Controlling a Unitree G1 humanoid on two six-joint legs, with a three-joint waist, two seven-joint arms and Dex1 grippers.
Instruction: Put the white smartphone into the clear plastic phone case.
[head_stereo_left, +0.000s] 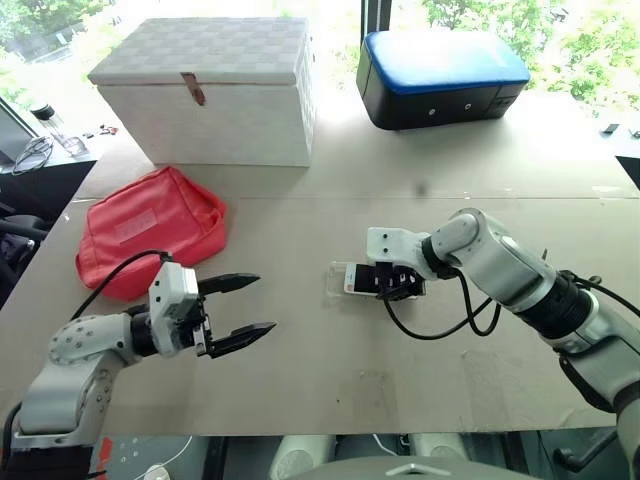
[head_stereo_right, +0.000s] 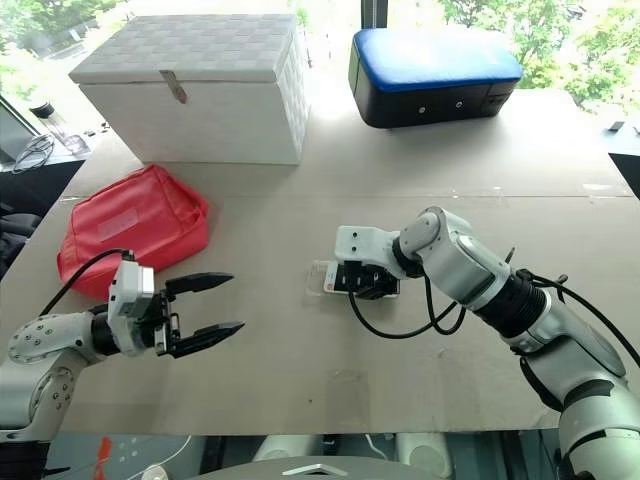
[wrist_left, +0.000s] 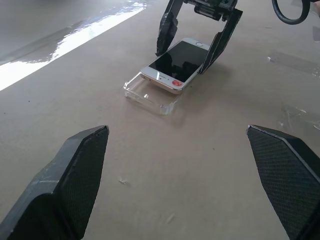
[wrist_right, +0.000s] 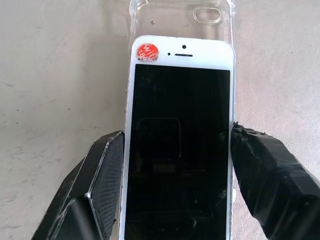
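Two right gripper (wrist_right: 176, 175) fingers clamp the white smartphone (wrist_right: 180, 145), half over the clear plastic phone case (wrist_left: 150, 92); left gripper (head_stereo_left: 240, 310), at eight o'clock, gapes empty.

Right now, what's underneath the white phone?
The clear case lies under the white phone, its camera-cutout end sticking out past the phone's top. Whether the covered part is seated can't be seen.

Bright daylight from rear windows, glare streak on tabletop (wrist_left: 75, 37), sharp focus.
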